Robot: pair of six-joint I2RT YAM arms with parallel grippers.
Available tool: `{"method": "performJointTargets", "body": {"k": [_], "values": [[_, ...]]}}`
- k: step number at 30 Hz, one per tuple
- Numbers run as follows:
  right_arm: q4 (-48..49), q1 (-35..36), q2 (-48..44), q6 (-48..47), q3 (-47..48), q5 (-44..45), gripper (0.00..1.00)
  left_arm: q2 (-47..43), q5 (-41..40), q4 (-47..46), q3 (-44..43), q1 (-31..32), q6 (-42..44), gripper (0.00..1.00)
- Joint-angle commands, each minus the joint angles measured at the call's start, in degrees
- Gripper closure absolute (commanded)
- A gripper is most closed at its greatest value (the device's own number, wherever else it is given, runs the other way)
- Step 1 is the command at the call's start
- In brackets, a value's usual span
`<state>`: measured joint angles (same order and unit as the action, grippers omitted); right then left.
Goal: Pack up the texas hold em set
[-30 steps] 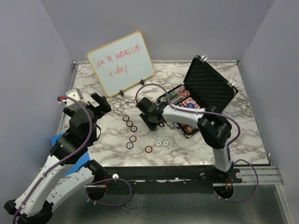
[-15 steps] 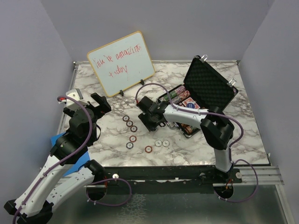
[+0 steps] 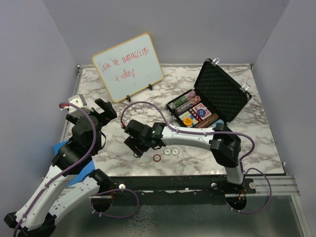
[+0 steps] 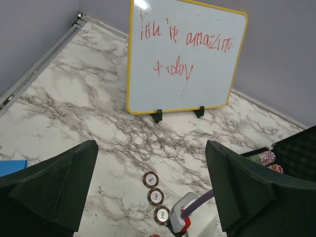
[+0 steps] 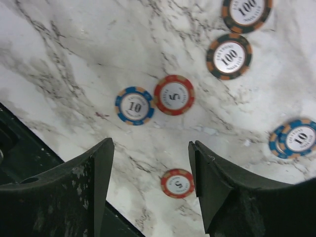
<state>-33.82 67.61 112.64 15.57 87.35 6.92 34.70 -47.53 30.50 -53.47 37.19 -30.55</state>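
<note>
Right end effector (image 5: 150, 150) hung low over the loose poker chips with its jaws parted and nothing between them. In its wrist view a blue 10 chip (image 5: 134, 105) and a red 5 chip (image 5: 174, 95) lay touching on the marble ahead of the fingers. A second red 5 chip (image 5: 177, 183) sat below the gap, and two 100 chips (image 5: 229, 56) lay toward the upper right. From above, a red chip (image 3: 156, 158) and two pale chips (image 3: 171, 151) lay side by side just right of that end effector, near the front of the bench (image 3: 256, 143). The black briefcase (image 3: 224, 91) stood open at the far right with its foam-lined lid tilted back. It held rows of chips (image 3: 181, 101), red card decks (image 3: 201, 110) and an orange-yellow disc (image 3: 187, 120). Left end effector (image 3: 106, 109) was raised over the bench's left side, spread wide and empty. It faced the whiteboard (image 3: 128, 67), which stood on small black feet at the far left with red writing on it.
</note>
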Motion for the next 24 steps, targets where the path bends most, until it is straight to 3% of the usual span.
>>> {"method": "performJointTargets", "body": {"k": [1, 9, 16, 24], "values": [[-1.58, 1.98, 4.45, 3.07, 3.79, -0.69, 0.31, -0.75, 0.27, -0.71, -0.67, -0.06, 0.66, 0.01], [-3.52, 2.85, 8.25, 6.08, 6.35, -0.08, 0.32, -1.4, 0.2, -0.71, -0.19, -0.01, 0.74, 0.01], [-5.72, 3.78, 13.54, 5.96, 10.62, -2.18, 0.39, -1.37, -0.1, -0.79, 0.25, -0.01, 1.08, 0.01], [-8.19, 4.02, 17.84, 6.66, 14.1, 2.1, 0.41, -1.7, -0.66, -0.75, 0.56, -0.01, 1.8, 0.01]]}}
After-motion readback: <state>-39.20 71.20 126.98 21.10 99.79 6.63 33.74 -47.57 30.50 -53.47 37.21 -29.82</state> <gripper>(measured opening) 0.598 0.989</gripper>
